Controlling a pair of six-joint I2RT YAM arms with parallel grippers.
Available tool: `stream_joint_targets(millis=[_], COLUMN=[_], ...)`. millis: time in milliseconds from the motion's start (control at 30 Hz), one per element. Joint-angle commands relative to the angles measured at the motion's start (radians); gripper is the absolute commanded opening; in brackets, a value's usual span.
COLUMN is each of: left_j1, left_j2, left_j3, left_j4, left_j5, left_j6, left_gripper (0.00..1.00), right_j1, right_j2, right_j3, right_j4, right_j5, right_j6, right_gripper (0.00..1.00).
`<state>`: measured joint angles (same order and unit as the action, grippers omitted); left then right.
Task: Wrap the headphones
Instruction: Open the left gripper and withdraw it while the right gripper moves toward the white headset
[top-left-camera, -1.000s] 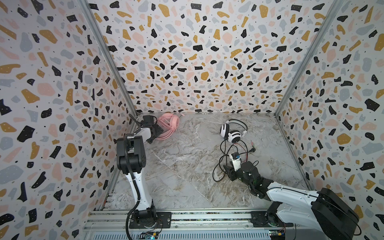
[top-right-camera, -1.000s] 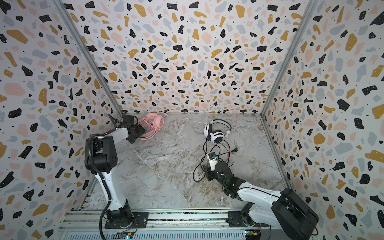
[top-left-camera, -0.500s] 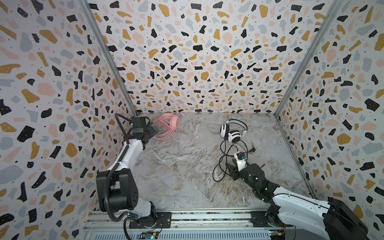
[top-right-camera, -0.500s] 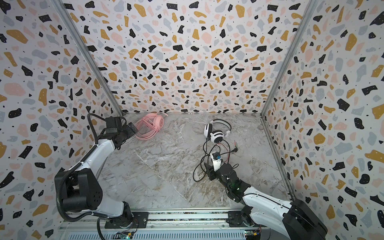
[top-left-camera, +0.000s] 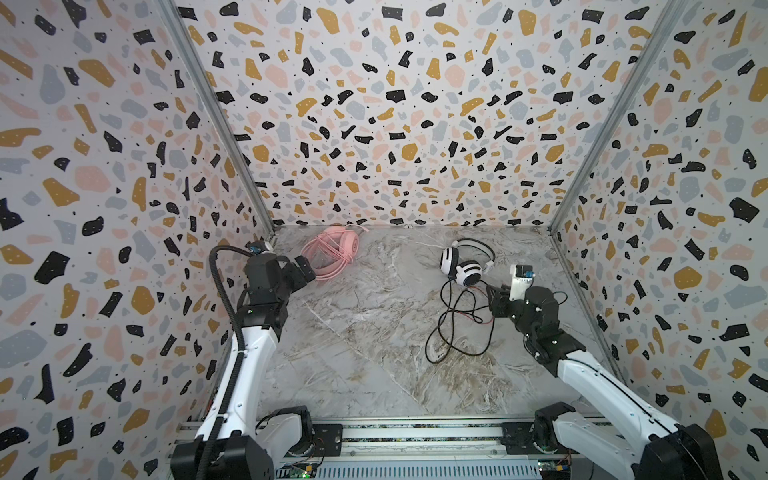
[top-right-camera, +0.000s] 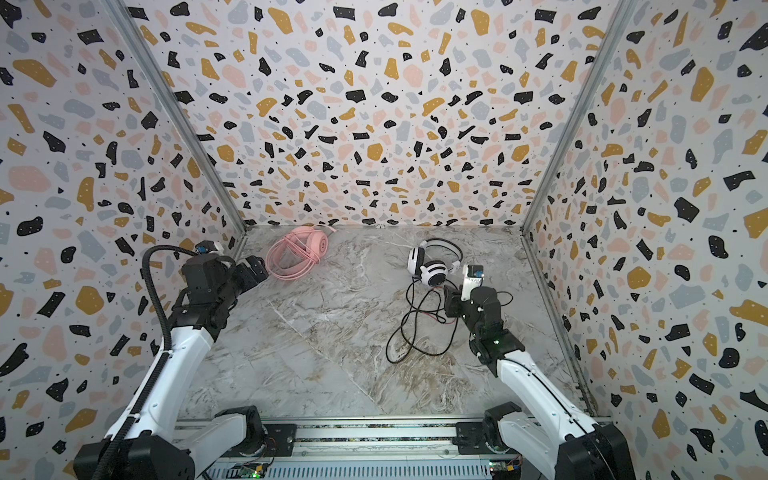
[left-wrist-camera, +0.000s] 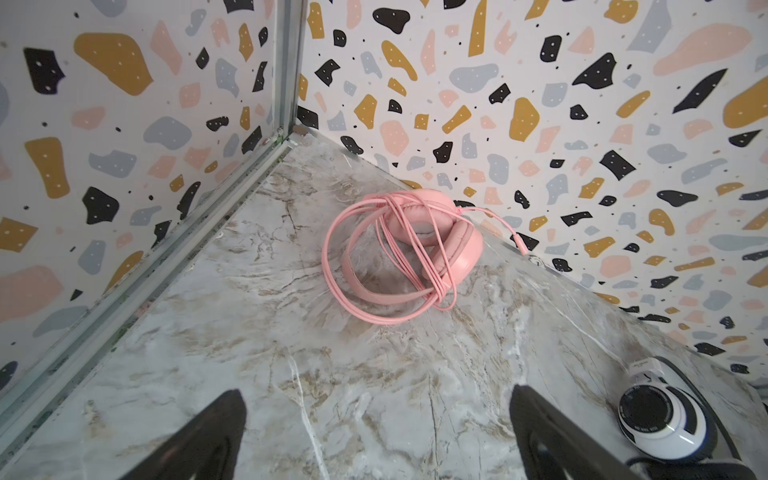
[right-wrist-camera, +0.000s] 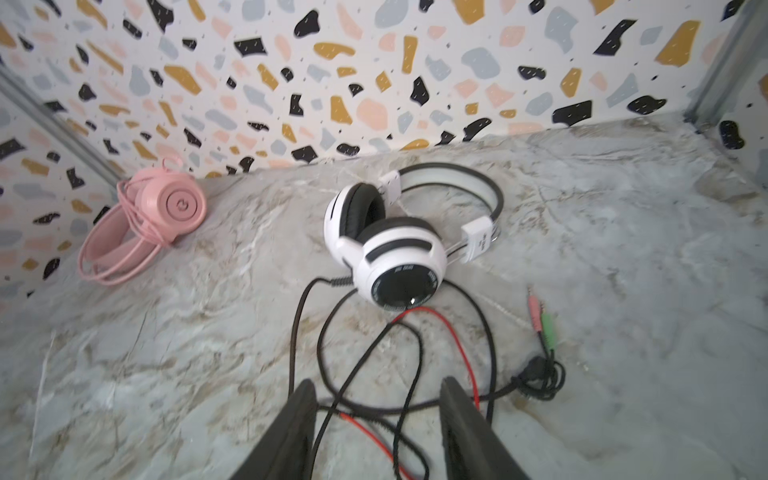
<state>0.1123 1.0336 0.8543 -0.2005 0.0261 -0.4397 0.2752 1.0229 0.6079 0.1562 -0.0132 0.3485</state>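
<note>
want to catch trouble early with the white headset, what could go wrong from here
1. Several loops of the black-and-red cable cross the gap of the open right hand; closing could pinch more than one strand and knot it.
2. Pulling the cable could drag the white headset, which lies loose on the table.
3. The pink headset is loosely wrapped; the open left hand nearby could snag a loop.

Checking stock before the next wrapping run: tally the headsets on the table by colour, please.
Pink headset: 1
White-and-black headset: 1
Total: 2
</note>
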Motion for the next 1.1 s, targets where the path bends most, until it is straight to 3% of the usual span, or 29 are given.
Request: stream_joint_targets(millis=[0, 167, 367, 567, 700, 900, 1067], left_j1=[0.006, 0.005, 0.005, 0.006, 0.006, 0.006, 0.005], left_j2=[-0.022, -0.011, -0.002, 0.004, -0.014, -0.004, 0.004], left_j3=[-0.078, -0.084, -0.089, -0.049, -0.061, -0.065, -0.049], left_j4=[0.104, 0.086, 0.075, 0.004, 0.008, 0.022, -0.028], left_j5=[0.061, 0.121, 0.163, 0.119, 0.082, 0.113, 0.045], left_j6=[-0.036, -0.026, -0.017, 0.059, 0.039, 0.027, 0.055], left_gripper=[1.0, 0.99, 0.99, 0.99, 0.99, 0.98, 0.98], right_j1=[-0.071, -0.106, -0.134, -0.188, -0.2, -0.204, -0.214], right_j2=[0.124, 0.429, 0.687, 0.804, 0.856, 0.934, 1.018], right_j3=[0.15, 0.423, 0.658, 0.721, 0.743, 0.811, 0.903], right_j4=[-0.158, -0.277, -0.351, -0.343, -0.345, -0.342, -0.374], right_j5=[-0.138, -0.202, -0.177, -0.142, -0.132, -0.155, -0.169], right_j6=[0.059, 0.127, 0.233, 0.286, 0.297, 0.31, 0.318], right_gripper=[0.51, 0.55, 0.58, 0.58, 0.57, 0.57, 0.57])
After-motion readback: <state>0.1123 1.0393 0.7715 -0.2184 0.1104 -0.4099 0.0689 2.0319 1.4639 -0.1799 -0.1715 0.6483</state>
